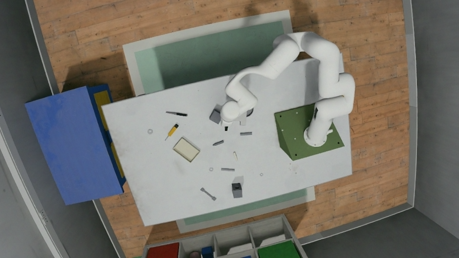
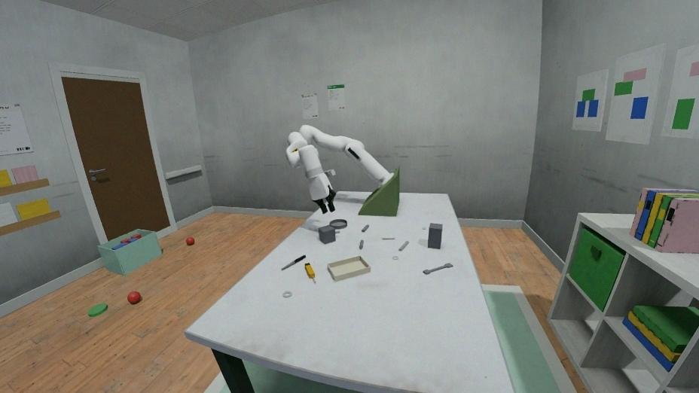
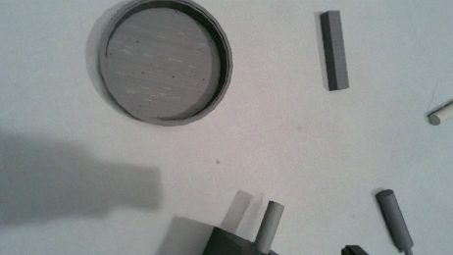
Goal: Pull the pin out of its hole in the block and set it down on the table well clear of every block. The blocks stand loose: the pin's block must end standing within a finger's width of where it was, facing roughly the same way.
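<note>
A dark grey block stands on the white table below my gripper. In the wrist view only its corner shows at the bottom edge, with a light grey pin sticking out of it. In the top view the block is partly hidden by my wrist. My gripper hangs in the air above and just beside the block, touching nothing. Its fingers are partly open with nothing between them, and one dark fingertip shows at the wrist view's bottom edge.
A round grey dish lies close behind the block. A grey bar and a dark cylinder lie nearby. A second grey block, a cream tray, small tools and washers are scattered about. The green arm base stands at the right.
</note>
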Motion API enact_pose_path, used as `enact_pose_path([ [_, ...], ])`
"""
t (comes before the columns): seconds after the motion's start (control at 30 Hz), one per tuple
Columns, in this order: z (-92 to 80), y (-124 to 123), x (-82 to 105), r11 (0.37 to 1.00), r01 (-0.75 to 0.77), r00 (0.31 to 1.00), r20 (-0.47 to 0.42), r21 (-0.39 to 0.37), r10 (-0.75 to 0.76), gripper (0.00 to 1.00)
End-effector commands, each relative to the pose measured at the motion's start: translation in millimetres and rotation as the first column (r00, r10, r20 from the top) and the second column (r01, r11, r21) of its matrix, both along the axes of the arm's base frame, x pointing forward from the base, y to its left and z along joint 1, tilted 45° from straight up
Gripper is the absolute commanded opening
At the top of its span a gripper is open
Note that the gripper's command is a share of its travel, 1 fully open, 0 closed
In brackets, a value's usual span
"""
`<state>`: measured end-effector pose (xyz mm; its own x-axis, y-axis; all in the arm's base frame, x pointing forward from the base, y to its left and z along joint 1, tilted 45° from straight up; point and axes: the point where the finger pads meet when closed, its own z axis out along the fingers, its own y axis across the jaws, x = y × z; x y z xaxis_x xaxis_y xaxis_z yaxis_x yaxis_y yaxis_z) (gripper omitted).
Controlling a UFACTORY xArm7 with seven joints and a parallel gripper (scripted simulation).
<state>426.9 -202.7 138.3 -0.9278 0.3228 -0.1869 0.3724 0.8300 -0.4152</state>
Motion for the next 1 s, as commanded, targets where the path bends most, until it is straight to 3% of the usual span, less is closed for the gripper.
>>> enact_pose_path([
  [0.0, 0.0, 1.6, 2.8, 1.0, -0.005, 1.0, 0.008, -0.008, 0.005, 0.43],
  [0.97, -13.0, 8.5, 13.2, 0.998, -0.024, 0.998, 0.049, -0.05, 0.026, 0.43],
])
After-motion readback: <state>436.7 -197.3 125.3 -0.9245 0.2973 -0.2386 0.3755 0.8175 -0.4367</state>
